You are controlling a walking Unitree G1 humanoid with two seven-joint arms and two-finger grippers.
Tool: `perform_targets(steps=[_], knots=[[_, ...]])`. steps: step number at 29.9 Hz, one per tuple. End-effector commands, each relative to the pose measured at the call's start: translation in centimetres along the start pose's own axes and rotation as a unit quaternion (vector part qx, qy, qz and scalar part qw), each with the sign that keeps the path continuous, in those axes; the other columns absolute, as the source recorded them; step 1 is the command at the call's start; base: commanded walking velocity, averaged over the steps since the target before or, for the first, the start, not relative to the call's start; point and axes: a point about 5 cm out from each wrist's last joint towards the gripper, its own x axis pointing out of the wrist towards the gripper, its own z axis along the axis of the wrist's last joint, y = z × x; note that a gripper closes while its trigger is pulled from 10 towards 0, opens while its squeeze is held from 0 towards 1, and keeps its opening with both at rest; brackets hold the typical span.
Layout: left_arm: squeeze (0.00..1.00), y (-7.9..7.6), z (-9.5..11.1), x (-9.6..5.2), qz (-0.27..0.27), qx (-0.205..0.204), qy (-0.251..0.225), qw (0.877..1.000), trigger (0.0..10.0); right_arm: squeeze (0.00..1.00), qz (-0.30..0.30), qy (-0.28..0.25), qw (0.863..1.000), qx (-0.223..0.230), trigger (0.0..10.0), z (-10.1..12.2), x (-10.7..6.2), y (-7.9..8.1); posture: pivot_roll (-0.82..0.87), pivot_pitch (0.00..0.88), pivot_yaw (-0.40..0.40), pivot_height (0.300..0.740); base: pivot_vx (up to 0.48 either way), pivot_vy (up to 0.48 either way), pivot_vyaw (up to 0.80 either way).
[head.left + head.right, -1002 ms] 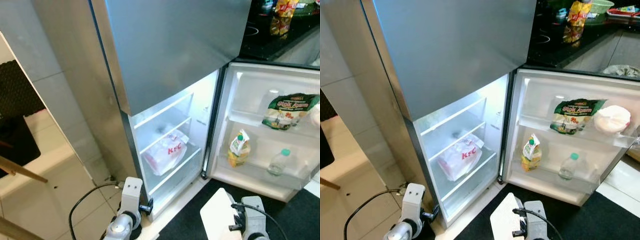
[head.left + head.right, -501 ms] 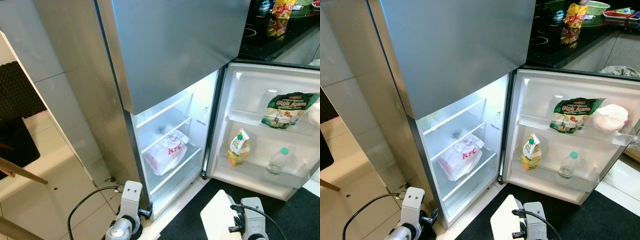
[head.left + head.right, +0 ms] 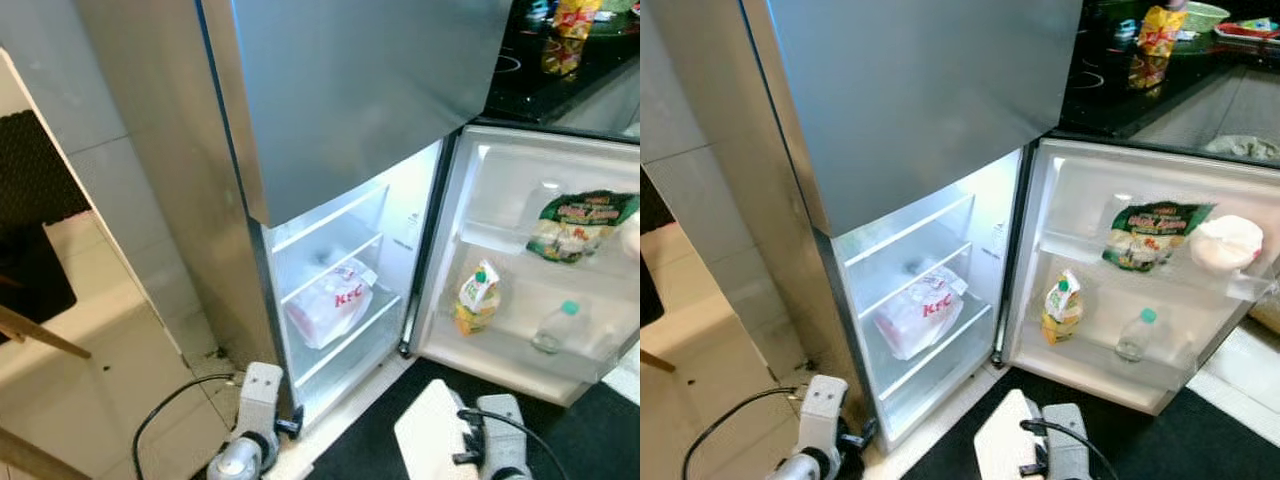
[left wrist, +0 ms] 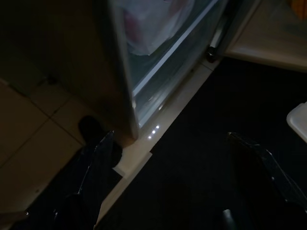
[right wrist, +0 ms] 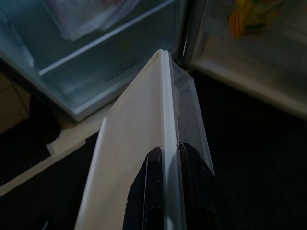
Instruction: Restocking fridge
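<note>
The fridge (image 3: 340,110) stands with its lower door (image 3: 540,270) swung open to the right. A white KFC bag (image 3: 328,305) lies on a glass shelf inside. My right gripper (image 5: 165,149) is shut on the rim of a white lidded plastic container (image 5: 129,143), held low in front of the open compartment, where the container (image 3: 428,432) is seen at the bottom edge. My left gripper (image 4: 177,143) hangs open near the floor by the fridge's left corner, its fingers (image 4: 96,165) spread wide with nothing between them.
Door racks hold a green snack bag (image 3: 1152,232), a white round pack (image 3: 1225,243), a juice carton (image 3: 1062,307) and a water bottle (image 3: 1132,335). A black mat (image 3: 1200,440) lies before the fridge. A black cable (image 3: 165,410) runs over the tiles. A dark counter (image 3: 1140,70) stands behind.
The whole picture has shifted slightly and blurred, so the camera moved. Both arms and the container keep their places relative to the fridge.
</note>
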Motion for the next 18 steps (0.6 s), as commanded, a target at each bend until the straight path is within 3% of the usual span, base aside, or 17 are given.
perform_targets(steps=[1, 11, 15, 18], knots=[[0.0, -0.23, 0.0, 0.08, -0.004, -0.002, 0.003, 1.0, 10.0, 0.0, -0.011, -0.001, 1.0, -0.003, 10.0, 0.14, -0.09, -0.83, -0.07, 0.005, 0.017, 0.74, 0.0, -0.48, 0.0], [0.0, -0.29, -0.02, 0.1, -0.004, -0.012, 0.003, 1.0, 10.0, 0.0, -0.012, -0.001, 1.0, -0.003, 10.0, 0.09, -0.15, -1.0, -0.08, 0.008, 0.015, 0.74, 0.0, -0.48, 0.0], [0.0, -0.12, -0.22, 0.12, 0.007, -0.029, 0.014, 0.999, 10.0, 0.0, -0.013, -0.002, 1.0, -0.002, 10.0, 0.1, -0.18, -1.12, -0.08, 0.009, 0.013, 0.74, 0.0, 0.0, 0.0], [0.0, -0.08, -0.27, 0.13, 0.008, -0.026, 0.019, 0.999, 10.0, 0.0, -0.013, -0.002, 1.0, -0.002, 10.0, 0.1, -0.18, -1.14, -0.08, 0.009, 0.013, 0.74, 0.0, 0.48, 0.0]])
